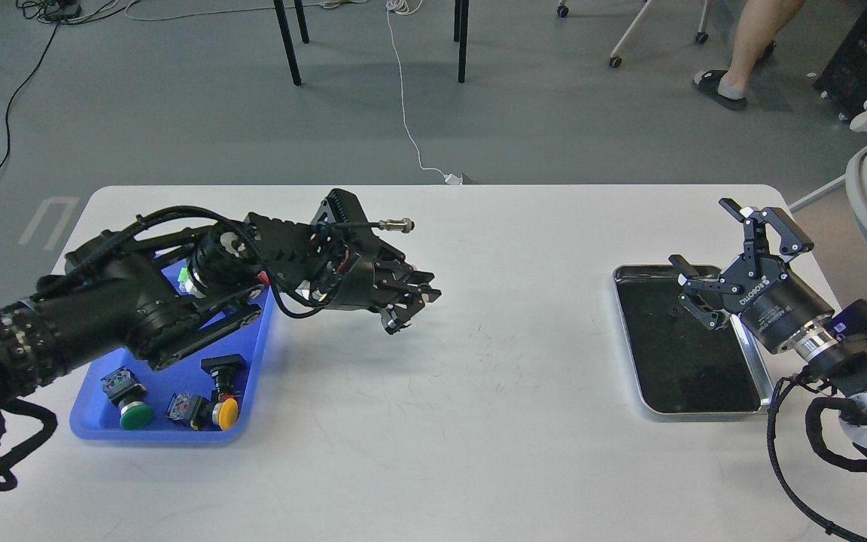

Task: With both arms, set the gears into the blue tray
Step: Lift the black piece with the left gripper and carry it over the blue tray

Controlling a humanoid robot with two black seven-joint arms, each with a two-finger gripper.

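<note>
My left gripper (pixel 412 301) hangs above the white table, just right of the blue tray (pixel 155 435). Its fingers are shut, and the small black gear held between them barely shows. My left arm covers the tray's far half. My right gripper (pixel 704 252) stands open over the far right corner of the metal tray, with nothing between its fingers. A small dark piece (pixel 673 313) that looks like a gear lies on that tray's black mat, just left of the right gripper's lower fingers.
In the blue tray's near end lie a green-capped (pixel 133 413), a yellow-capped (pixel 226 411) and a black (pixel 223 366) push button. The silver-rimmed metal tray (pixel 693 412) sits at the right. A white chair stands past the table's right edge.
</note>
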